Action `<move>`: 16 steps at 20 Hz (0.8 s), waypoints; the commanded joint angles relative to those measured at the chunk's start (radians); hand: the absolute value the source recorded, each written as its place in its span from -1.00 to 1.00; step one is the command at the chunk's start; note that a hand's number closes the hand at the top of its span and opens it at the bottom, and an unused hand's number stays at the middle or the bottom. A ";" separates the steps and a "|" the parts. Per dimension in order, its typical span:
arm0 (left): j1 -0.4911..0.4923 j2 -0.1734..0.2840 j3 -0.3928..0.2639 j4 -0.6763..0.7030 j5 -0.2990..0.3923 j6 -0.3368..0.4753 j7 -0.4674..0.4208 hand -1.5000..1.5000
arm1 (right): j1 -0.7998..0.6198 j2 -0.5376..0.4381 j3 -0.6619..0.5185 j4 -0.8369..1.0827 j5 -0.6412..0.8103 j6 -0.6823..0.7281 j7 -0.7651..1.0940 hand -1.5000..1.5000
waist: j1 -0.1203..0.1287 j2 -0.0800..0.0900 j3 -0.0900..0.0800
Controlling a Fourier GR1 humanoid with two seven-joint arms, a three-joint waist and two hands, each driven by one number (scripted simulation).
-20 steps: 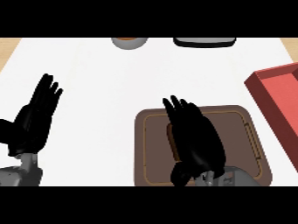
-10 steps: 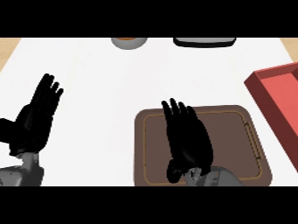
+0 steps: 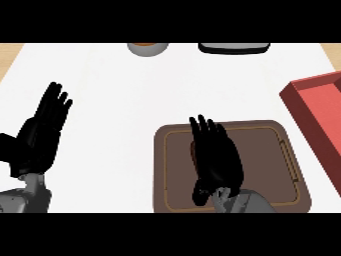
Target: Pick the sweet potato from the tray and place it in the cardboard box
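Both hands open: right hand (image 3: 216, 159) over tray (image 3: 276, 165), left hand (image 3: 41, 131) resting.

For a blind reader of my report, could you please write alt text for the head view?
The robot's right hand, fingers straight, lies over a brown tray on a white counter, hiding what is under it. The left hand rests open at the left, and a red box stands at the right edge.

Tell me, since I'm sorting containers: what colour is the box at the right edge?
Red, inside and out; the box shows in the head view.
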 commanded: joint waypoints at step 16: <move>-0.011 -0.014 0.088 0.077 -0.009 -0.097 -0.055 0.00 | 0.003 0.026 -0.038 0.166 0.085 -0.046 -0.064 -1.00 | 0.001 0.001 0.000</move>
